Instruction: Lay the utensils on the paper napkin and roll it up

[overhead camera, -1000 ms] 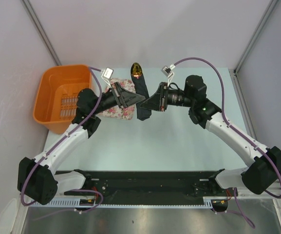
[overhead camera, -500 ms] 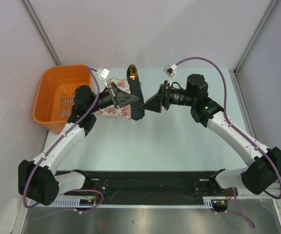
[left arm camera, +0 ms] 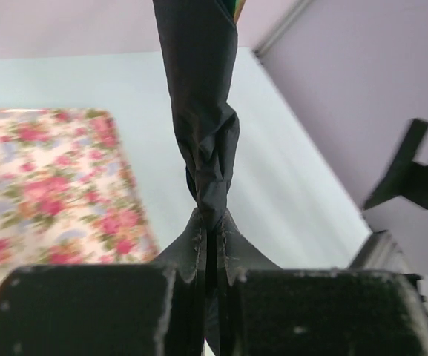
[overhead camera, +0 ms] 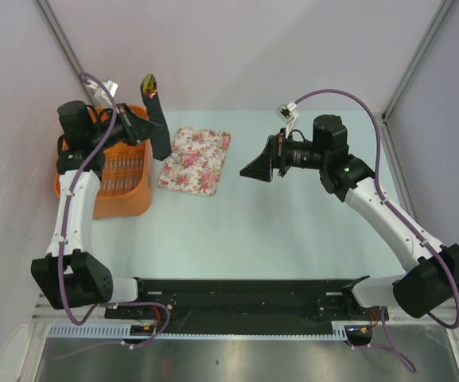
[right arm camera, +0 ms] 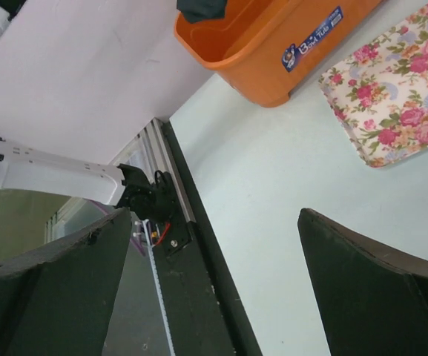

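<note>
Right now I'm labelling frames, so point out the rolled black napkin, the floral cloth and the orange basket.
rolled black napkin (left arm camera: pixel 202 111): left wrist view, middle of the roll.
floral cloth (overhead camera: pixel 197 159): top external view, its centre.
orange basket (right arm camera: pixel 262 70): right wrist view, outer side wall.

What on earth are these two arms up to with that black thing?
The left gripper is shut on a rolled-up black paper napkin, holding it upright in the air by the far corner of the orange basket. A gold spoon head pokes out of the top of the roll. The right gripper is open and empty, hovering over the table. A floral cloth lies flat between the two arms.
</note>
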Available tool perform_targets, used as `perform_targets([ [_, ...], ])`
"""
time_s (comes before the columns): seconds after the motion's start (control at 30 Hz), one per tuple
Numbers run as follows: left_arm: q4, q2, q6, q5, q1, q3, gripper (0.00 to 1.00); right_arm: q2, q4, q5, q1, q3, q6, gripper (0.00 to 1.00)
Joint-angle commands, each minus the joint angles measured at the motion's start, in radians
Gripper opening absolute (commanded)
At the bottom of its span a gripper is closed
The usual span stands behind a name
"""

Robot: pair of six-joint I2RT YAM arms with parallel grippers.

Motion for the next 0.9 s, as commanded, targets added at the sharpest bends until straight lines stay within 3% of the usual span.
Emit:
perform_targets([
  [0.0,-0.213,0.024,0.287,-0.024,0.083,0.127,0.00,-0.025,-0.107,0.009,-0.016,0.082,-0.103,1.00],
  [0.2,-0.339,0.042,0.432,-0.145,0.170,0.186,0.00,-0.077,-0.231,0.060,-0.056,0.102,-0.209,1.00],
  [0.5,-0.347,0.155,0.499,-0.115,0.312,0.168,0.00,-0.056,-0.356,0.126,-0.115,0.096,-0.297,1.00],
  [0.63,-0.391,0.283,0.504,-0.097,0.332,0.250,0.00,-0.003,-0.314,0.141,-0.128,0.138,-0.345,1.00],
  [0.87,-0.426,0.499,0.465,-0.083,0.326,0.342,0.00,0.132,-0.393,0.146,-0.138,0.174,-0.508,1.00],
])
